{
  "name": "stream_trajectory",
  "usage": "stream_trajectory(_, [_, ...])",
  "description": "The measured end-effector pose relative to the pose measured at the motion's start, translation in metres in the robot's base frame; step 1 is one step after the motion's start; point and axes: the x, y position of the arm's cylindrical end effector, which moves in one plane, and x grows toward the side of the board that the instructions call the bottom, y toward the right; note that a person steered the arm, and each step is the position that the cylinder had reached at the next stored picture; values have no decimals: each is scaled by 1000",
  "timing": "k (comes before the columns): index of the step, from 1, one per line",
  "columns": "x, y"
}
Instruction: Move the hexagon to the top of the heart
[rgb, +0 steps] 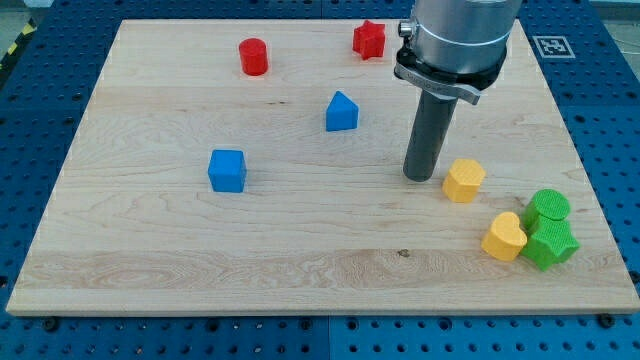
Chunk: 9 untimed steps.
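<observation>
On the wooden board (150, 250) you see a red cylinder (253, 56) near the top edge, left of the middle. A red star (369, 39) stands at the top edge, more to the right. A blue block with a pointed roof shape (341, 111) sits near the middle of the board, and a blue cube (227, 170) lies lower and to the left of it. Near the bottom right corner you find a green cylinder (549, 207) touching a green star (551, 244) just below it.
</observation>
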Motion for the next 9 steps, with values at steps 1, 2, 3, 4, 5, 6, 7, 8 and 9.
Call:
stream_trajectory(1, [0, 0])
stream_trajectory(2, [8, 7])
stream_trajectory(3, [9, 9])
stream_trajectory(4, [9, 9])
stream_trajectory(5, [-13, 12])
stream_trajectory(6, [-10, 34])
stream_trajectory(7, [4, 50])
stream_trajectory(8, [12, 53])
stream_trajectory(9, [19, 55])
